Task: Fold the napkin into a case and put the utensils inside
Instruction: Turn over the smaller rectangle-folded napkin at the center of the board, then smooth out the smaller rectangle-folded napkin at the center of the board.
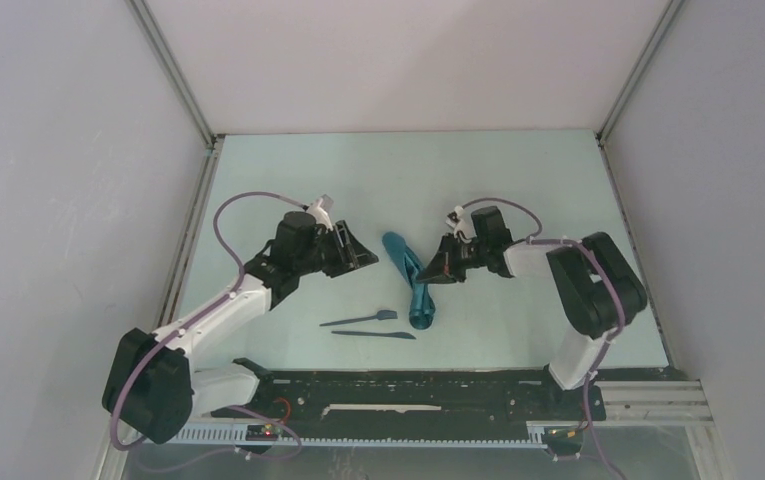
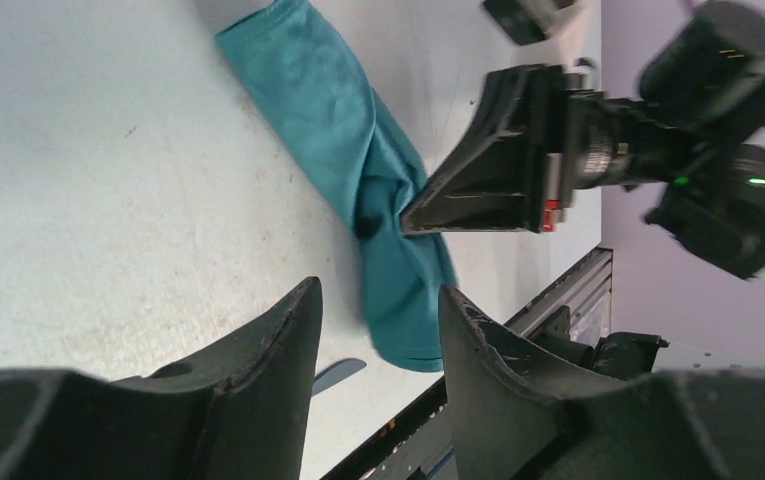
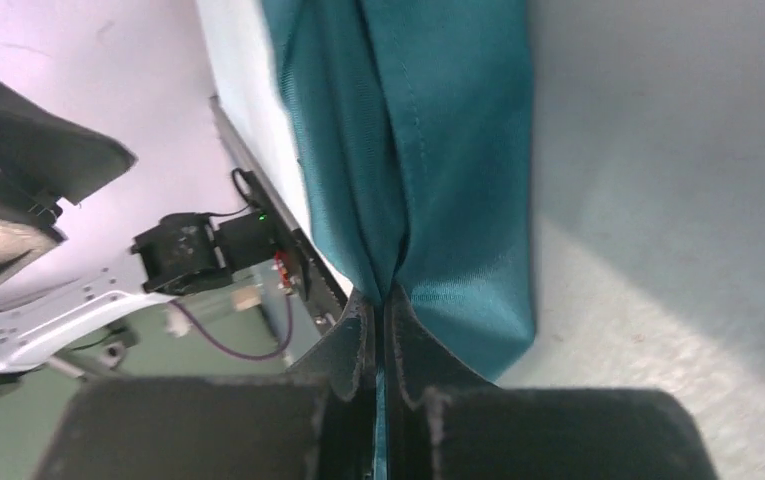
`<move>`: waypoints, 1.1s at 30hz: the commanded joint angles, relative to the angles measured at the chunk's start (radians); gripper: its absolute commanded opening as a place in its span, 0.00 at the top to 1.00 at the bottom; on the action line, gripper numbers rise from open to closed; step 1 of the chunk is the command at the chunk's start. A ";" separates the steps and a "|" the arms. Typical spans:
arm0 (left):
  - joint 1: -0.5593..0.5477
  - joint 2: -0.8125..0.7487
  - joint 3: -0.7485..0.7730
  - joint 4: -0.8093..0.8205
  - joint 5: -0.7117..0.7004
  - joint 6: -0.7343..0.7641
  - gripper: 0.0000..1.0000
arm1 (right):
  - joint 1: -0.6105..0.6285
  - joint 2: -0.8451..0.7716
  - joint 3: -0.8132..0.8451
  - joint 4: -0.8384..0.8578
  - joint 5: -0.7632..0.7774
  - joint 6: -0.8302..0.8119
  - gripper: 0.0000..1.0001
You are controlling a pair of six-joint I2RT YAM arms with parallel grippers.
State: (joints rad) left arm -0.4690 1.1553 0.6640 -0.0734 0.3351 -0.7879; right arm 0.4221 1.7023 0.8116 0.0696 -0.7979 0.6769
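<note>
The napkin [image 1: 410,275], bunched into a narrow strip at desk [image 1: 518,180] ctr, is being pinched mid-length by the R hand [image 1: 430,272], jaws closed tight on the cloth. The L hand [image 1: 363,258] is being held approx half open w/ nothing in it, just left of the napkin. The fork [image 1: 360,319] & knife [image 1: 373,334] are lying nearby, on the arm-base side.

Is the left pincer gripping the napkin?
No, the left pincer stands open, clear of the napkin; only the right pincer pinches it.
</note>
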 commanded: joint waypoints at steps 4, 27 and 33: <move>-0.047 0.083 0.131 0.014 0.001 -0.011 0.49 | -0.152 0.177 -0.112 0.476 -0.287 0.188 0.92; -0.085 0.799 0.547 0.271 0.155 -0.165 0.53 | -0.015 -0.366 -0.008 -0.447 0.243 -0.142 0.36; -0.049 0.952 0.616 0.271 0.176 -0.193 0.54 | -0.027 -0.353 -0.189 -0.279 0.244 -0.151 0.37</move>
State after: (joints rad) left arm -0.5457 2.0396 1.2278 0.1715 0.4934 -0.9463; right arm 0.4065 1.3350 0.6811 -0.3229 -0.5472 0.5148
